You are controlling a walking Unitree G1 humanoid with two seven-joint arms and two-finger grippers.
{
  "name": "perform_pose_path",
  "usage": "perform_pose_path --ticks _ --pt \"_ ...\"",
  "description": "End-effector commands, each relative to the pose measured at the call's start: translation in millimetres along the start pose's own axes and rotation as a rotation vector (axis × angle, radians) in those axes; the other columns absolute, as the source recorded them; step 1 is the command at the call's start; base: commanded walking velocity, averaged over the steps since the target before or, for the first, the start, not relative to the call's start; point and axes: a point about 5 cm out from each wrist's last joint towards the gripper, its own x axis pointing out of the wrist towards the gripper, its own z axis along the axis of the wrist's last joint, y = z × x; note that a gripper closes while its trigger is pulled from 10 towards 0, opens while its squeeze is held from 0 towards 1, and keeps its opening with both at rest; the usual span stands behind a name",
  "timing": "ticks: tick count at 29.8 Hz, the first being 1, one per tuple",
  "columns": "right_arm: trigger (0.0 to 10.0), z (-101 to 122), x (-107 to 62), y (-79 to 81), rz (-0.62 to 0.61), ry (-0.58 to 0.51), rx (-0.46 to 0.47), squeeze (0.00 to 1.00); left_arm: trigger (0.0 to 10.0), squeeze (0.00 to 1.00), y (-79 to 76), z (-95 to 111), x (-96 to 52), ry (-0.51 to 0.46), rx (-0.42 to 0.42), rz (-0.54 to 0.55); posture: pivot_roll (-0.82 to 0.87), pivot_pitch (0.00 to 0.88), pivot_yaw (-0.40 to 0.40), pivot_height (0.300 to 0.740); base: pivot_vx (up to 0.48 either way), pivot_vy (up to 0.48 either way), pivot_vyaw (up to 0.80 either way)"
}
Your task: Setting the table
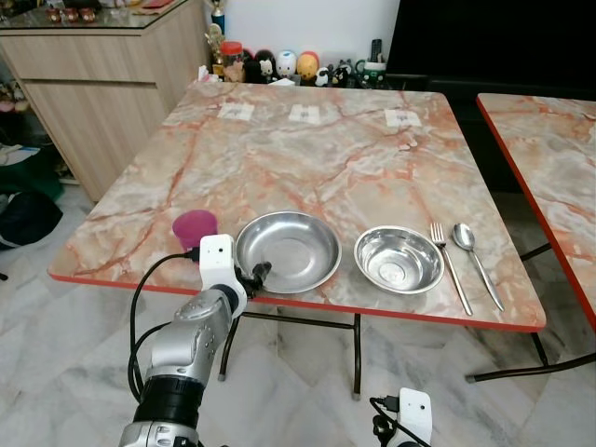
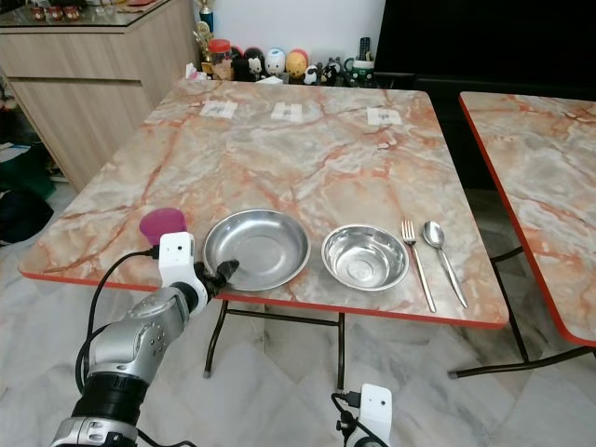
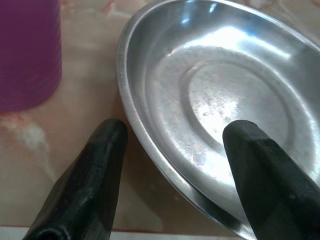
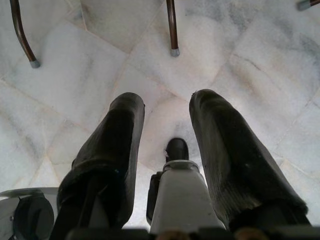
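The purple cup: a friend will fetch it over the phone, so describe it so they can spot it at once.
Find the marble-patterned table with the red edge and look along its near side, where a row of tableware sits. The purple cup stands at the robot's-left end of that row, just beside the wide steel plate. It is the one coloured, non-metal piece there.

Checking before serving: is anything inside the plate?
Nothing lies in the plate; its bare steel bottom shows. The left gripper is open, straddling its near rim, hiding a little of it.
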Motion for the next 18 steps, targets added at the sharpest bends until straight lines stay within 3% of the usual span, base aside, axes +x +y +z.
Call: perform_pose_path --ticks 1,12,18 --pt "10.0 -1.9 -0.4 0.2 0.0 0.006 -0.003 0.0 10.0 0.0 1.6 1.0 2.8 -0.004 -0.015 0.021 0.08 0.019 -0.023 0.74 0.0 0.0 0.0" --pt "10.0 -2.6 -0.5 0.0 0.001 0.01 -0.007 0.0 10.0 0.0 0.5 5.0 8.2 0.004 -0.02 0.052 0.08 0.023 -0.025 0.74 0.0 0.0 0.0" --pt "10.0 -3.3 -0.6 0.9 0.004 0.014 -0.008 0.0 10.0 0.0 -2.1 6.3 10.7 0.028 0.025 0.061 0.08 0.026 -0.022 0.74 0.0 0.0 0.0"
